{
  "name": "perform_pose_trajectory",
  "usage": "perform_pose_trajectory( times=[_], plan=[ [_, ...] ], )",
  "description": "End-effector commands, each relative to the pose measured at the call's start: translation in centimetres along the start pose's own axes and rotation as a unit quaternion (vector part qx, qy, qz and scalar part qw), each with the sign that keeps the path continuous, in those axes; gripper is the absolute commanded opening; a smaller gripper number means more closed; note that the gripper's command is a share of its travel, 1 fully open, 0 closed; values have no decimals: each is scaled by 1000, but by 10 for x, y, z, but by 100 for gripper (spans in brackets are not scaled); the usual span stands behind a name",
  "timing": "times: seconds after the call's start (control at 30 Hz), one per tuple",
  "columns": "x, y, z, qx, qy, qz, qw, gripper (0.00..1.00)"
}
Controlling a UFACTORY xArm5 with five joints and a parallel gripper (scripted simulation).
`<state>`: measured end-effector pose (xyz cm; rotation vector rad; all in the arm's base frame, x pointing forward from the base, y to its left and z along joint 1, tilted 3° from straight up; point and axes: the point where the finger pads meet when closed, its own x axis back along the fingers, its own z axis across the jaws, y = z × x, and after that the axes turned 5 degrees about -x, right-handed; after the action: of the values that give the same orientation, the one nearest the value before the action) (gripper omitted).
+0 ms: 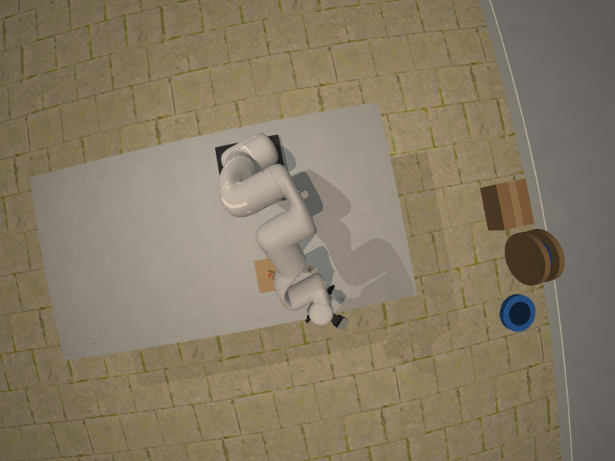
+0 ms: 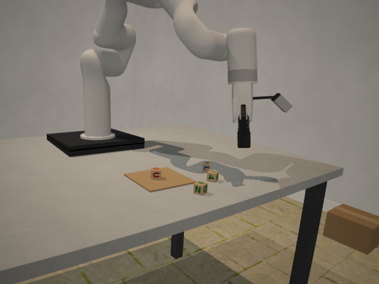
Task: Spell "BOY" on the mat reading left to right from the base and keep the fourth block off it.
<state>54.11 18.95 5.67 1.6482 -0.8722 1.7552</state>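
Observation:
A tan mat (image 2: pixel 159 180) lies on the grey table; its left part also shows in the overhead view (image 1: pixel 264 275). One block with red letters (image 2: pixel 155 173) stands on the mat, a U on its near side. Three blocks lie off the mat to its right: one with a blue L (image 2: pixel 206 166), one with a green 4 (image 2: pixel 212 175), one with a green N and O (image 2: pixel 200 188). My gripper (image 2: pixel 244 142) hangs open and empty, pointing down, well above the table, right of the blocks. The arm hides most blocks in the overhead view.
The arm's black base plate (image 2: pixel 95 141) sits at the back left of the table. The table's front edge is below the gripper. On the floor stand a cardboard box (image 1: pixel 506 204), a brown spool (image 1: pixel 533 256) and a blue ring (image 1: pixel 517 312).

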Motion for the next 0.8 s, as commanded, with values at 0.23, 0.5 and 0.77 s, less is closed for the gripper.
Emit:
perform_pose_trajectory(
  times=[0.23,0.5,0.77],
  plan=[
    [2,-1,2,13,0,-1,1000,100],
    [5,5,11,89,-7,-18,996,100],
    [8,12,21,171,-19,-34,985,100]
  ],
)
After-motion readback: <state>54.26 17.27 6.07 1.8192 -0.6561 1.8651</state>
